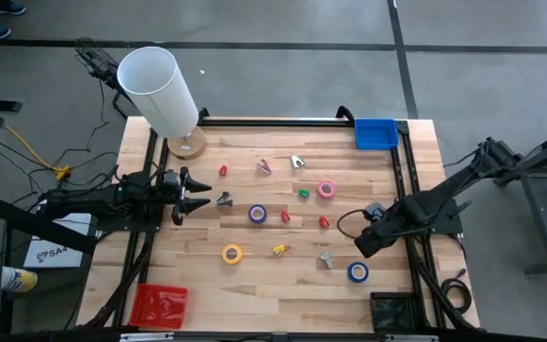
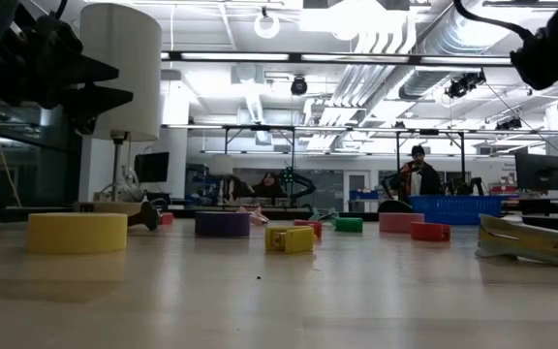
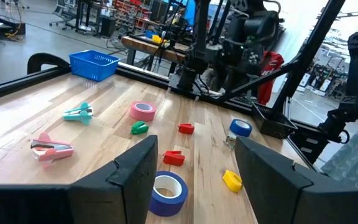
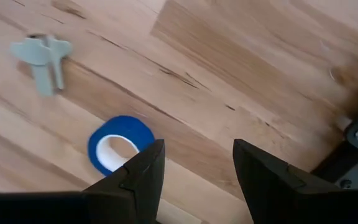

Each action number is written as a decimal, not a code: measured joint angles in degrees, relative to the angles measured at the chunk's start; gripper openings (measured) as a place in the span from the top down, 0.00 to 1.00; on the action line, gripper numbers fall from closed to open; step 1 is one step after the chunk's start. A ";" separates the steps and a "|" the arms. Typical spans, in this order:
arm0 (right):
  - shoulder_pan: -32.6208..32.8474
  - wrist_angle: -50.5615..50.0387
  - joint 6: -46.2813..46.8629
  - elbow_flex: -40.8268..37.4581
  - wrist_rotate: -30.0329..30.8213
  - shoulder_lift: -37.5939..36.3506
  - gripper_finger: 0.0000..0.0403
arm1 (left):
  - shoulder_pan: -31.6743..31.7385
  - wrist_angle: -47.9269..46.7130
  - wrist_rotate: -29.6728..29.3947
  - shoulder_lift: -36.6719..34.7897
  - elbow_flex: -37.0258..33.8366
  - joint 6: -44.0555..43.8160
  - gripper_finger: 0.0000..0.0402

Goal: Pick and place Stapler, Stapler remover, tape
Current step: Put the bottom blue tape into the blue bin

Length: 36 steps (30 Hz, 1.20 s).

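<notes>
Right end effector (image 1: pixel 364 244) hangs above the desk (image 1: pixel 368 299), fingers spread, empty; blue tape roll (image 1: pixel 358 272) lies flat just beside it toward the near edge, grey staple remover (image 1: pixel 326 257) near.

Left end effector (image 1: pixel 200 197) at the left side, fingers spread, empty. A small dark staple remover lies just ahead of its tips, long axis roughly across the desk.

Mid-desk: yellow tape roll (image 1: pixel 232 254), purple tape roll (image 1: pixel 257 215), pink tape roll (image 1: pixel 326 189), all flat. Small red, green and yellow pieces lie scattered between them.

Far edge: blue basket (image 1: pixel 375 134), white lamp (image 1: pixel 159 90). Near-left corner: red basket (image 1: pixel 159 305).
</notes>
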 joint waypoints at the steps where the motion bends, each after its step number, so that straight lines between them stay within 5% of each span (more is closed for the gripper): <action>1: 0.33 -0.02 0.66 0.00 -0.08 0.67 0.55 | -0.02 -0.02 0.00 -0.02 0.00 0.00 0.47; 36: 9.24 16.33 8.44 0.00 -2.92 17.23 0.55 | -0.01 -0.02 -0.01 -0.01 0.00 0.01 0.47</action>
